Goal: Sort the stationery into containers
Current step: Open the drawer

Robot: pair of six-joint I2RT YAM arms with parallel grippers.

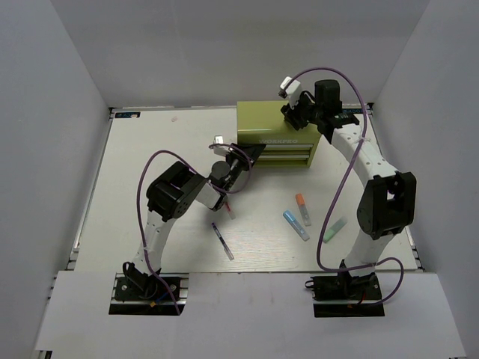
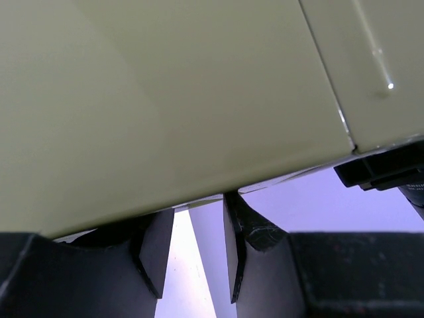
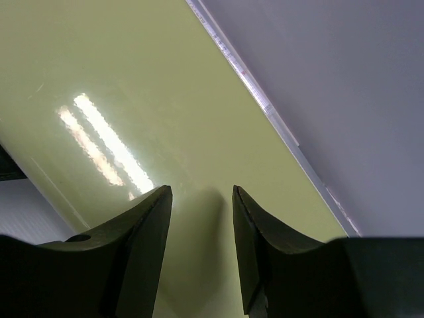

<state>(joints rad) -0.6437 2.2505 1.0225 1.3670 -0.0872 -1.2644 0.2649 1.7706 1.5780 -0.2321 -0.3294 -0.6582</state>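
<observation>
The olive yellow-green metal mini tool chest (image 1: 281, 131) stands at the far middle of the white table (image 1: 150, 149), its two front drawers shut as far as the top view shows. Both arms are up against it. The left gripper (image 2: 199, 212) sits at the chest's near left corner, its jaws set to a narrow gap with nothing between them. The right gripper (image 3: 201, 193) hangs over the top at the far right, its jaws likewise parted and empty. The chest is likely rigid, glossy and slippery painted sheet metal, and much heavier than the pens. Its flat walls offer little to pinch, so the silver drawer handles (image 1: 284, 149) are the sensible place to hook or grip, with the other arm bracing the body against sliding. The stationery lies loose nearer the arms: a thin purple-tipped pen (image 1: 222, 241), a short orange-capped marker (image 1: 302, 209), a blue marker (image 1: 296, 225) and a pale green stick (image 1: 334, 229). These look light, stiff and prone to roll, best pinched across the barrel at mid-length.
</observation>
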